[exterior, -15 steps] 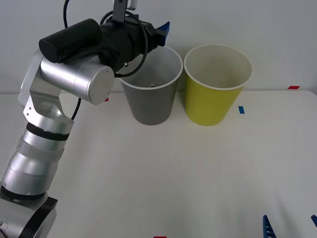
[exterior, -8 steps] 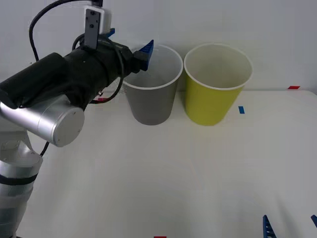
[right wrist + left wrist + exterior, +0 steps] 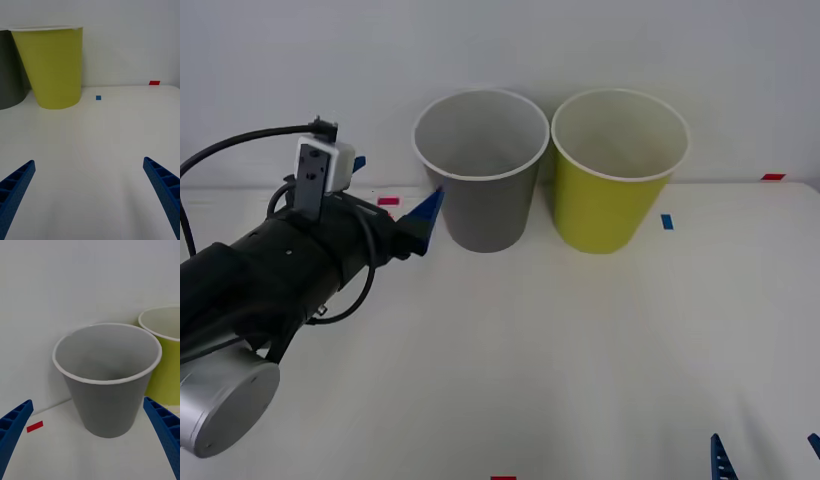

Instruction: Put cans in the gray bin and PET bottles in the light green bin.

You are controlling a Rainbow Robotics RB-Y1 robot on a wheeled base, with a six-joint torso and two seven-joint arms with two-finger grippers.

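The gray bin point(image 3: 485, 212) and the light green bin point(image 3: 608, 205) stand upright side by side at the back of the white table. No can is in view, and what I see of the gray bin's inside point(image 3: 108, 352) looks bare. My left gripper point(image 3: 392, 187) hovers just left of the gray bin, pointing at it. It is open with nothing between its blue fingers point(image 3: 15, 423). My right gripper point(image 3: 765, 447) is open low at the table's front right. It faces the light green bin point(image 3: 56, 67) from a distance.
The bins stand close to a white wall. Small tape marks lie on the table: a blue one point(image 3: 667, 221) right of the green bin, a red one point(image 3: 773, 176) at the far right and a pink one point(image 3: 388, 201) beside my left gripper.
My left arm has pulled back from over the gray bin's rim, moving down and to the left, with its gripper open. The right arm has not moved.
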